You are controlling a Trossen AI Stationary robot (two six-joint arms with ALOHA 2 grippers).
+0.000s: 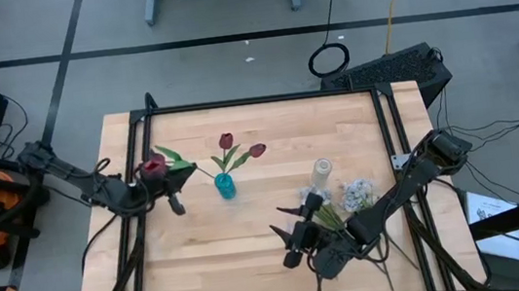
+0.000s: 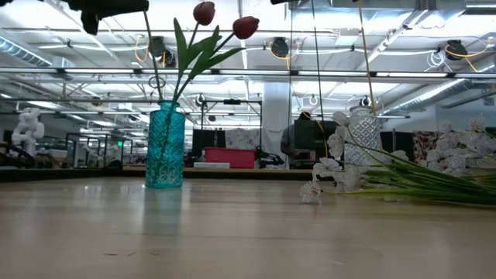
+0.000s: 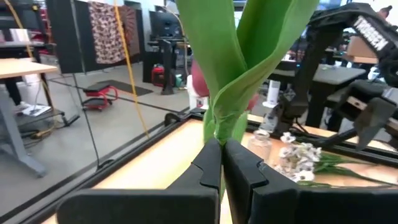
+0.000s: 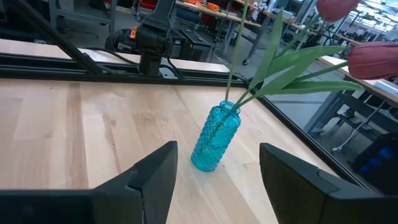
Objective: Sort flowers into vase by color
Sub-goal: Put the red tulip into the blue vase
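- Table: wood top with a black frame; both my arms work over it.
- Step in hand: a red flower goes to the blue vase. My left gripper is clamped on its stem and holds it from just left of the vase, its tip in the vase mouth.
- Next move, as I judge it: tilt the flower upright, lower, then release. The mouth is narrow, so aim matters.
- In the way: two red tulips already stand in the blue vase, with leaves spreading over the opening; the new stem has to slip past them.
- My right gripper hovers near the front edge with its jaws part open and nothing between them, facing the blue vase.
- White flower sprays lie flat on the table on the right, unsorted.
- Clear glass vase stands just behind the sprays; it appears empty.
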